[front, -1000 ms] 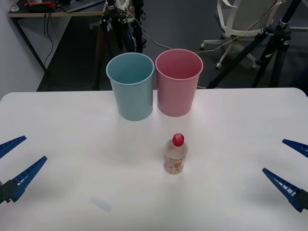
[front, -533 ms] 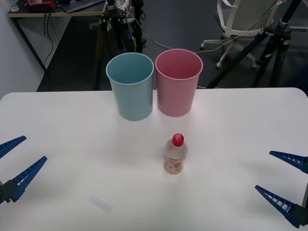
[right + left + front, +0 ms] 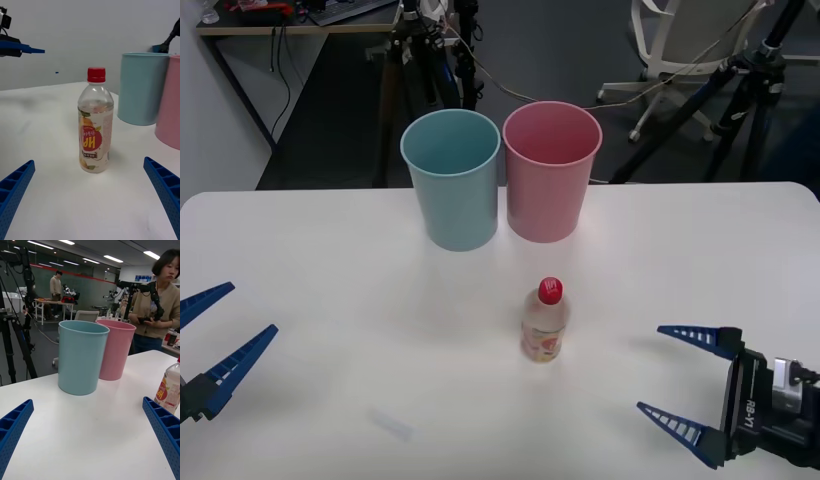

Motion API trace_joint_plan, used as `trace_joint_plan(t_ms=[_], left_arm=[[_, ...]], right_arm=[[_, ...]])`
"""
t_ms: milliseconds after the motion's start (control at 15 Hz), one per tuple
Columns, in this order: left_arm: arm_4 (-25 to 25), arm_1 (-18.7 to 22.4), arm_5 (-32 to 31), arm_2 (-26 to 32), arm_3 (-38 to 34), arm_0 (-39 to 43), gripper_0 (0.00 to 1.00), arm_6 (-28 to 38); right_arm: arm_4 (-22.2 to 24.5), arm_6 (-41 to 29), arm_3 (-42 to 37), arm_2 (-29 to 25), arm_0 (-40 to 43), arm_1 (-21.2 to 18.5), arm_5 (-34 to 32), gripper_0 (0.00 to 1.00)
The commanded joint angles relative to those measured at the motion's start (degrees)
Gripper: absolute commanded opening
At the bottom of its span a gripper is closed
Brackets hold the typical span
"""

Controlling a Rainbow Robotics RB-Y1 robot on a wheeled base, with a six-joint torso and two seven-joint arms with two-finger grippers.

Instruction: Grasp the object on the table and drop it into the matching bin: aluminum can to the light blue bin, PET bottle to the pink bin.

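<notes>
The PET bottle [image 3: 95, 122] stands upright on the desk [image 3: 330, 290], directly ahead of the right end effector [image 3: 685, 380], whose fingers gape wide, empty. Probably light and slippery, seemingly empty; grip across the labelled midsection.

Your landmark is the bottle [image 3: 545, 323], standing upright on the table [image 3: 310, 250], about mid-width and nearer the front edge than the back. Behind it you have the pink bin [image 3: 549, 170], almost straight back; the blue bin [image 3: 454, 178] sits behind and to the left, its wall touching or nearly touching the pink bin's. Both bins stand on the table near its back edge. Your right gripper [image 3: 687, 385] is to the right of the bottle and slightly in front of it, jaws spread, apart from it. Your left gripper [image 3: 218, 330] is far to the bottle's left, at the table's left edge, also spread.
</notes>
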Motion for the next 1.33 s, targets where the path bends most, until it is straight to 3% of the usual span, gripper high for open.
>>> trace_joint_plan(t_ms=[67,333,867,1333], left_arm=[[0.0,0.0,0.0,0.0,0.0,0.0,1.00,0.0],[0.0,0.0,0.0,0.0,0.0,0.0,1.00,0.0],[0.0,0.0,0.0,0.0,0.0,0.0,1.00,0.0],[0.0,0.0,0.0,0.0,0.0,0.0,1.00,0.0]], right_arm=[[0.0,2.5,4.4,5.1,-4.9,0.1,1.2,1.00],[0.3,2.6,6.0,9.3,-8.1,2.3,4.8,1.00],[5.4,0.9,8.9,9.3,-11.6,11.1,9.0,1.00],[6.1,0.2,9.0,9.3,-12.9,14.7,12.9,1.00]])
